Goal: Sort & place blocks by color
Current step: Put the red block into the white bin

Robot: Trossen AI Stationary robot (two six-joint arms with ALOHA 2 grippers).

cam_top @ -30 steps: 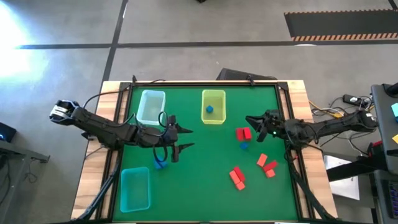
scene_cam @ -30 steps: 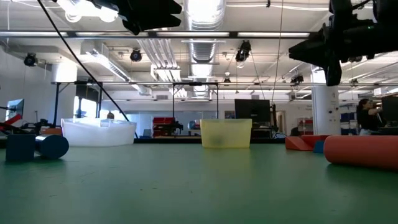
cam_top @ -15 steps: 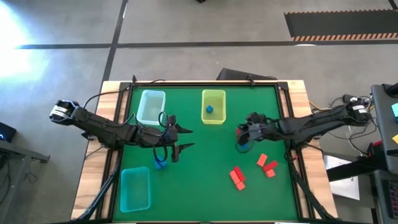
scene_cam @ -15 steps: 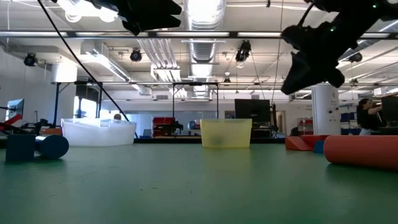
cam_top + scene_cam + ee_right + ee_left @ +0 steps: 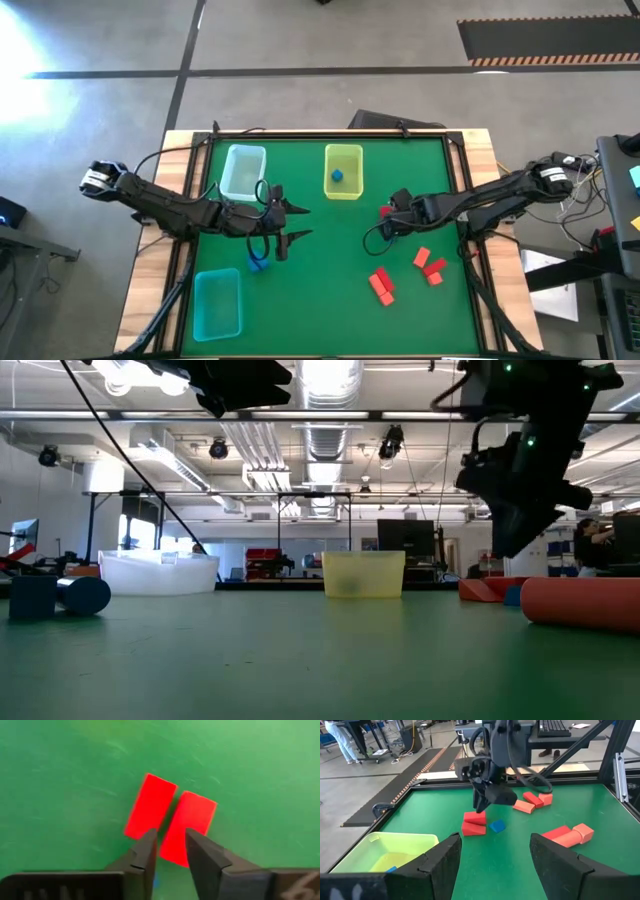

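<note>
The right claw point(image 5: 385, 225) is down over the green tabletop point(image 5: 320, 290), a bit toward 3 o'clock from the middle. In the right wrist view its fingers point(image 5: 145, 852) are only slightly parted, with a narrow gap, and nothing is pinched between them. Two red blocks point(image 5: 170, 822) lie side by side directly below the tips, touching or nearly so. The left wrist view shows that same claw with its tips right at the red pair point(image 5: 474, 824) and a small blue block point(image 5: 496, 826) just beside them.

The left claw point(image 5: 290, 225) hovers toward 9 o'clock from the middle with its fingers spread wide and holding nothing. A blue block point(image 5: 257, 265) sits on the tabletop just below it, toward 7 o'clock.

The trays: the pale blue tray point(image 5: 243, 172) is up at about 11 o'clock, the yellow-green tray point(image 5: 343, 150) is at 12 o'clock with one blue block point(image 5: 338, 176) inside, and the teal tray point(image 5: 217, 305) is down at 7 o'clock.

The rest of the red and orange-red blocks are loose toward 4 to 5 o'clock: a couple of orange-red blocks point(image 5: 428, 262) nearer the right edge and a red pair point(image 5: 381, 285) a little closer to the middle. None of them is in a tray.

In the low view there's a person point(image 5: 590, 550) way off in the room behind the tabletop.
</note>
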